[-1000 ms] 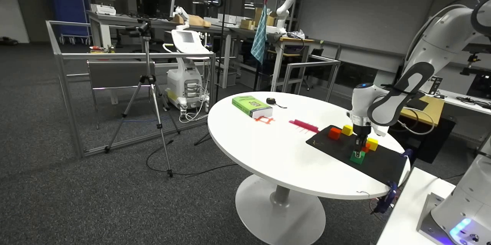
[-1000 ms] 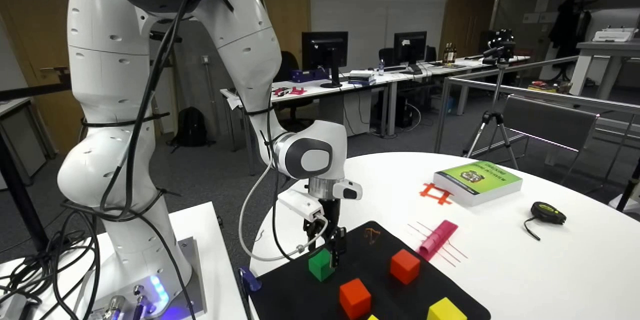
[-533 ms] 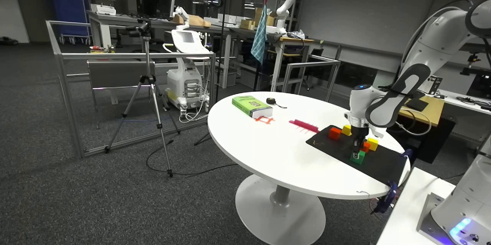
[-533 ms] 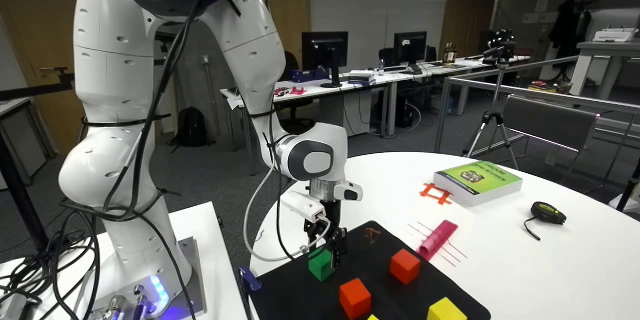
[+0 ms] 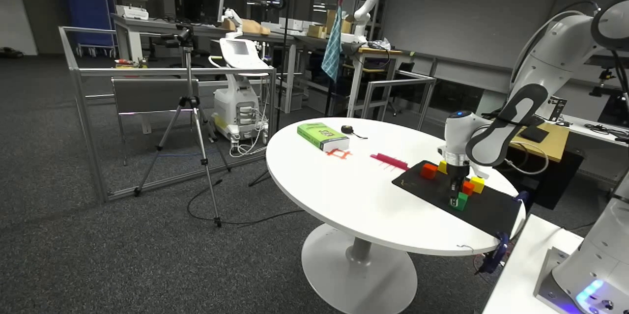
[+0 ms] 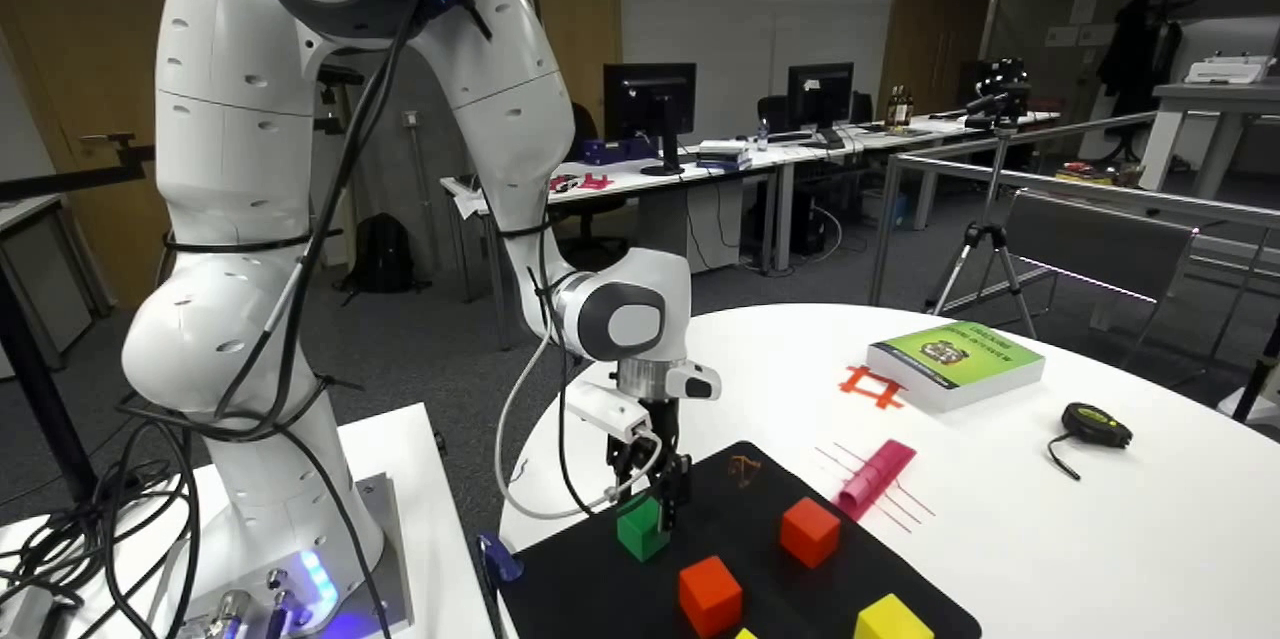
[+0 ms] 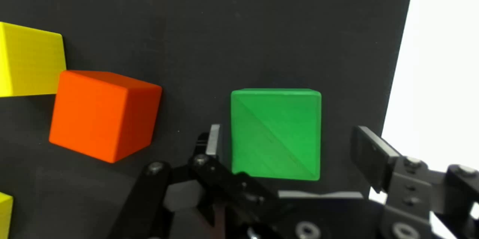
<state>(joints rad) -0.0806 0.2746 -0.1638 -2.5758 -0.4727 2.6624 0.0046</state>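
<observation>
A green cube rests on the black mat, between the fingers of my gripper in the wrist view. The jaws stand wide, with dark mat showing on both sides of the cube. One finger is close to the cube's left side; the right one is farther off. In an exterior view the gripper points down at the green cube, hiding part of it. An orange-red cube lies left of the gripper, with a yellow cube just beyond.
Another red cube and a second yellow cube lie on the mat. Beside the mat is a pink piece. Farther across the white table are a green book, an orange frame and a tape measure.
My gripper has shifted a little left and lower in an exterior view, and the arm's elbow has swung slightly. The cubes have not moved.
</observation>
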